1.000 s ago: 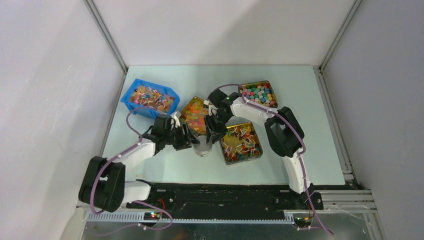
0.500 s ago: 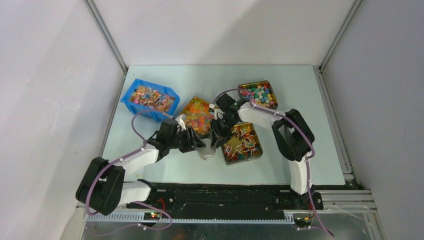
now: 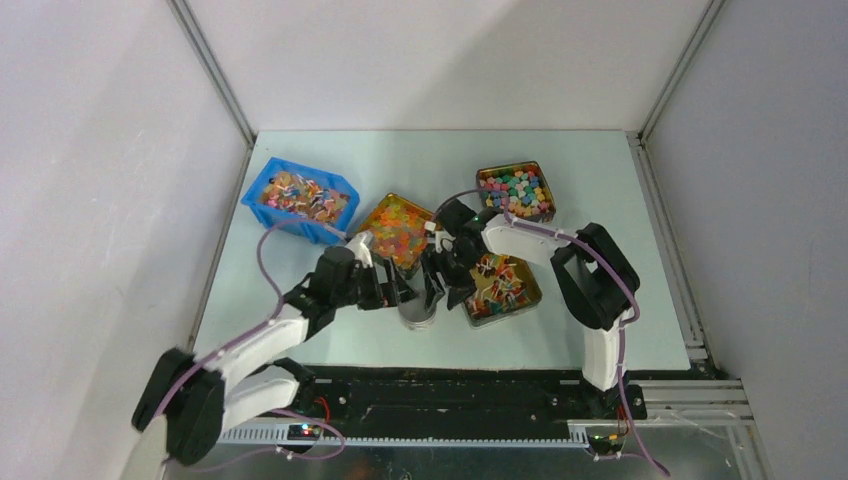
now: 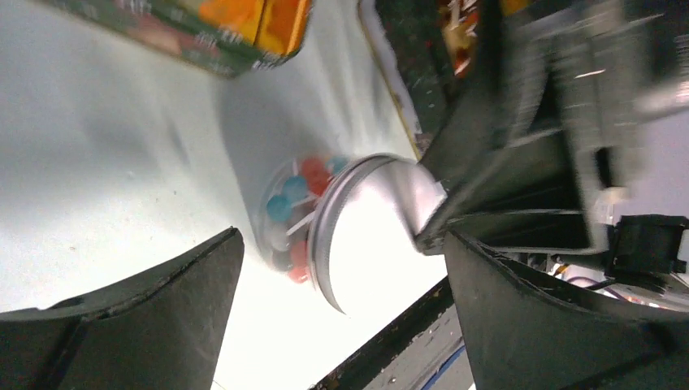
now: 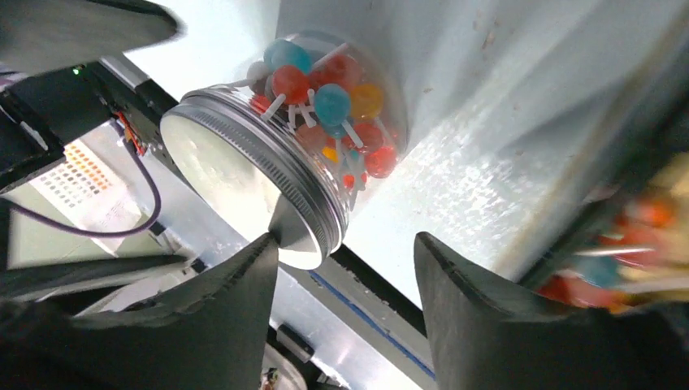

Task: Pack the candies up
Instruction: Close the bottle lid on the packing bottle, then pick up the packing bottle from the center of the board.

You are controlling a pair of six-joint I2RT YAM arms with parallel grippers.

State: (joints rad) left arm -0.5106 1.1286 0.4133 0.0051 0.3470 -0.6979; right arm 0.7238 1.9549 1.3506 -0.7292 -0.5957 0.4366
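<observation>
A clear jar (image 3: 420,312) with a silver screw lid (image 5: 236,175) stands on the table and holds candies (image 5: 329,101), small red, blue and orange heads on white sticks. It also shows in the left wrist view (image 4: 292,219). My left gripper (image 4: 341,325) is open, with the jar just ahead of its jaws; in the top view it (image 3: 398,290) sits at the jar's left. My right gripper (image 5: 345,272) is open at the jar's right (image 3: 440,288), one fingertip (image 5: 268,248) at the lid's edge. More candies fill a square tin (image 3: 503,287) beside the right gripper.
A blue bin (image 3: 300,197) of sweets stands at the back left. A tin of orange sweets (image 3: 397,228) lies behind the grippers. A tin of pastel sweets (image 3: 515,190) lies at the back right. The table's black front rail (image 3: 450,385) runs close below the jar.
Both grippers have moved nearer the front edge. The jar has shifted forward and a little right with them, and the lollipop tin has slid to the right.
</observation>
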